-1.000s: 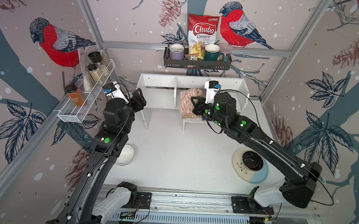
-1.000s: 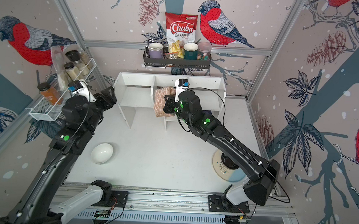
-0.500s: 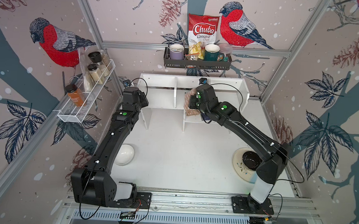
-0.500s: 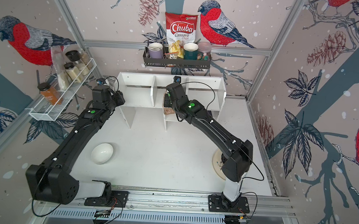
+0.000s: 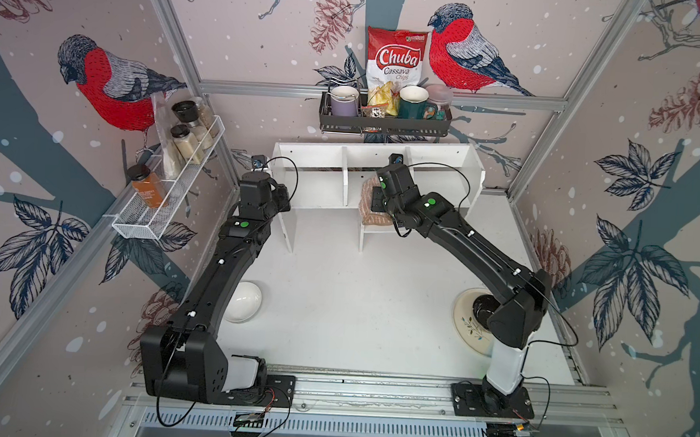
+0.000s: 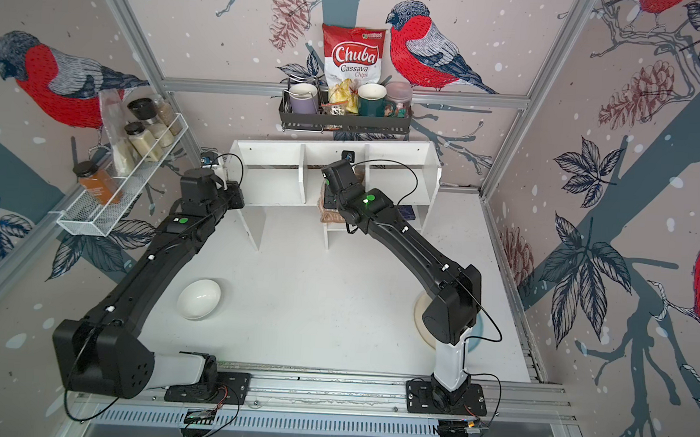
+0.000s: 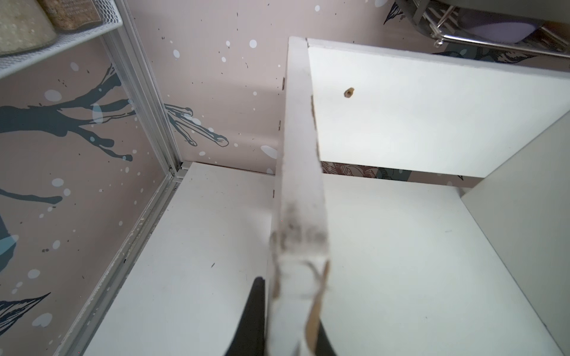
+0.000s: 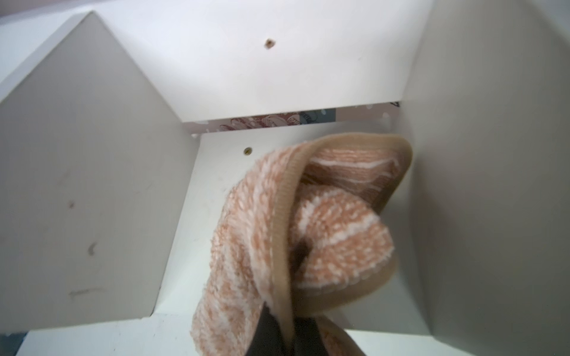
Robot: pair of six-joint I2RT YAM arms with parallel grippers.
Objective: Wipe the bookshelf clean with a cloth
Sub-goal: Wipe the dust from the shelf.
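Two sets of fingertips barely show: the right gripper point(image 8: 285, 334) pinches the cloth point(image 8: 339, 240), and the left gripper point(image 7: 291, 308) clamps the bookshelf point(image 7: 431, 108) by its blurred end panel.

White wooden bookshelf point(image 5: 314, 157), three upper compartments, stands upright at the back of the surface point(image 5: 335, 302). Tan cloth point(image 8: 339, 240) with pale stripes, bunched, sits in the middle compartment, pinched by my right fingers point(image 8: 265, 336).
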